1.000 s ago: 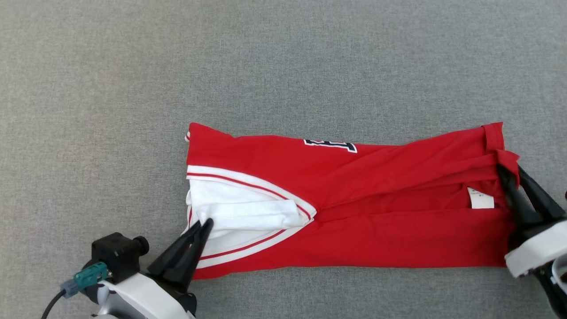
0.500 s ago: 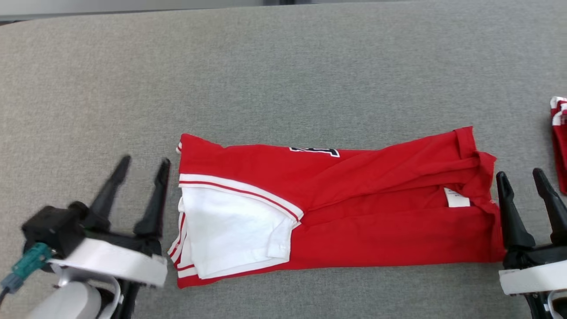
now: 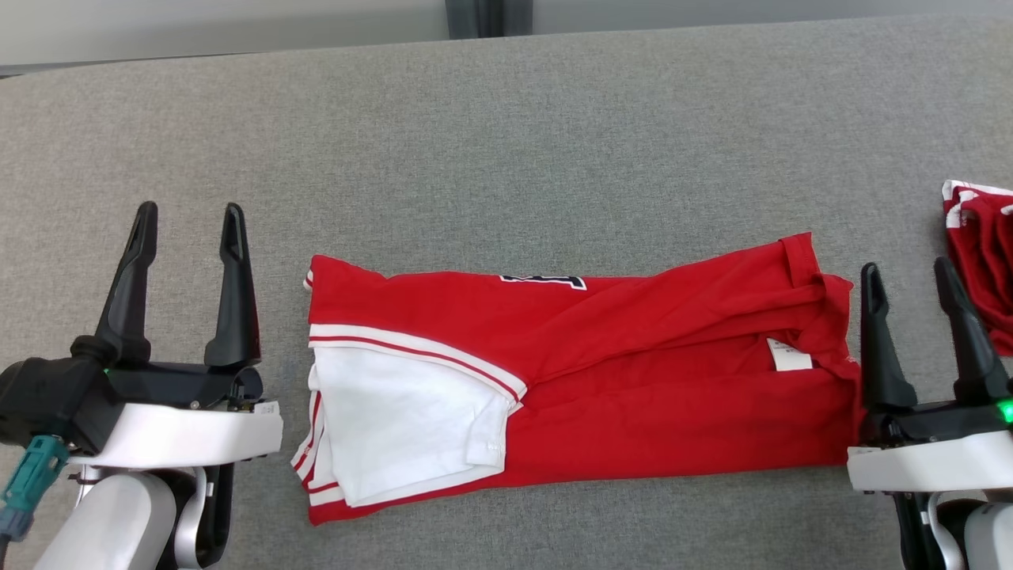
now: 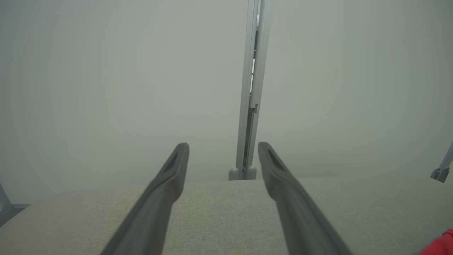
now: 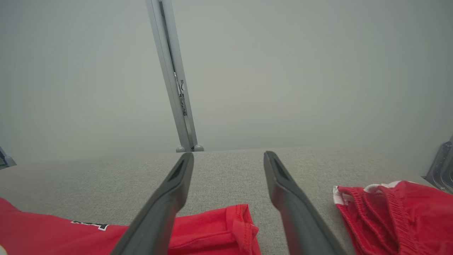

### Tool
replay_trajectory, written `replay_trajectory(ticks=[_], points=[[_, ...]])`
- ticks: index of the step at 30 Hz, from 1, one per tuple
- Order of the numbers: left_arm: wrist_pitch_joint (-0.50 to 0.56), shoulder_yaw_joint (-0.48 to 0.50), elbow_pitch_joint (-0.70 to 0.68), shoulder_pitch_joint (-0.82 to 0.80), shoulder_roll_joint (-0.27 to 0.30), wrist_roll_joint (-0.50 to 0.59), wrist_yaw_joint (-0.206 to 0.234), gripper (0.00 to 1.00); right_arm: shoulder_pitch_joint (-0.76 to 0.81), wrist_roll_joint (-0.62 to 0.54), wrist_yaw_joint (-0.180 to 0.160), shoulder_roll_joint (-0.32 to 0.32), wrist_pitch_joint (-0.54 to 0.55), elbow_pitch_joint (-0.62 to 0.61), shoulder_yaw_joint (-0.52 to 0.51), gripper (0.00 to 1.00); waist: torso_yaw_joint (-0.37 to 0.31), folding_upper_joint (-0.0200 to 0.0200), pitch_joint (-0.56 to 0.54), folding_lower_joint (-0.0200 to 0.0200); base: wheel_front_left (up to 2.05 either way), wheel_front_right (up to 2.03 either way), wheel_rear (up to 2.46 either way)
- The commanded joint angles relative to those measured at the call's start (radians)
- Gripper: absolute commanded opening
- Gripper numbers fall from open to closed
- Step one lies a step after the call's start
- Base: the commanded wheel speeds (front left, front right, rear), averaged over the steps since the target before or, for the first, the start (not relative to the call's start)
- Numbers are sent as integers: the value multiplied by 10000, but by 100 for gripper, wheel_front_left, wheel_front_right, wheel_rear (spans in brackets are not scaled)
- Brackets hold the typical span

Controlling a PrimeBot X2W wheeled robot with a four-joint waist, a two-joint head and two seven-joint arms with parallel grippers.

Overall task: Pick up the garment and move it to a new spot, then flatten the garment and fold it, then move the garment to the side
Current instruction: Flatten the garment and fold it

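My left hand and right hand stand spread and empty beside the half-folded garment lying between them on the surface, so I would pinch all layers at the corners.

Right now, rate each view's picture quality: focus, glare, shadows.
Head view: sharp, evenly lit, no glare; the red garment and grey cloth surface read crisply, shadows faint. Left wrist view: milky haze over the wall, the left gripper jaws blurring toward the bottom edge. Right wrist view: same haze, garment fairly sharp.
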Motion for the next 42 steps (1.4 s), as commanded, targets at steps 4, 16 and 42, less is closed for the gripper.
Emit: replay_trajectory(ticks=[4,16,42], points=[[-32,524,640,301,-389,626,-791,100,-169,-16,5,85,-131,452,115,100,-38,0,-36,-1,0,0,0],[-31,1309,1743,617,-1268,1430,-2155,100,-384,191,5,133,-246,1211,195,100,-26,0,-157,-1,0,0,0],[-32,1961,2633,70,-2336,2485,-3604,100,-1773,1391,5,-239,-277,6082,907,100,232,0,419,-1,0,0,0]])
